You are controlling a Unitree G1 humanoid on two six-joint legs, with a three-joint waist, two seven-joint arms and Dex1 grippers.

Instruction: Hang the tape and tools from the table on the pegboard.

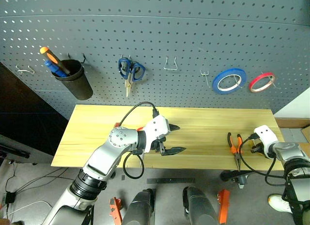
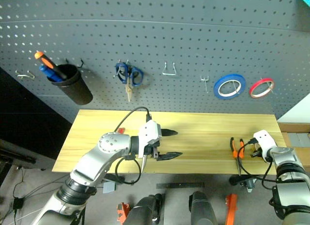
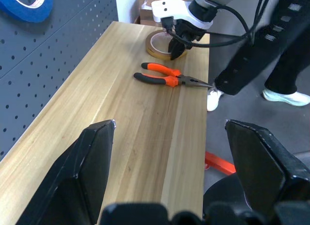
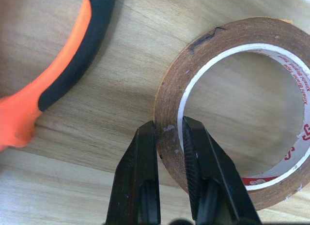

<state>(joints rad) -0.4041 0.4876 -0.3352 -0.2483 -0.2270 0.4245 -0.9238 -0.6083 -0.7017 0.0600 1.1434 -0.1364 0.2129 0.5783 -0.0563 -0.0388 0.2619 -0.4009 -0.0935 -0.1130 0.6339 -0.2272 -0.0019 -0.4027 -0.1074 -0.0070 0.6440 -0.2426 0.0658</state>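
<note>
The yellow-tan tape (image 4: 232,113) lies flat on the light wood table (image 1: 203,118) near its right end. My right gripper (image 4: 169,130) is shut on the tape's wall, one finger inside the ring and one outside. It also shows from the left wrist, where the right gripper (image 3: 177,47) stands over the tape (image 3: 156,45). The orange-and-black pliers (image 1: 236,145) lie just left of it. My left gripper (image 1: 172,139) hovers open and empty over the table's middle. A bit of red (image 1: 116,124) peeks out behind my left forearm; what it is stays hidden. The dark grey pegboard (image 1: 169,31) rises behind the table.
On the pegboard hang a black cup (image 1: 75,80) with an orange-handled screwdriver, blue-looped scissors (image 1: 131,71), a blue tape ring (image 1: 228,81) and a red tape ring (image 1: 261,82). Bare hooks (image 1: 170,65) sit between the scissors and the blue ring.
</note>
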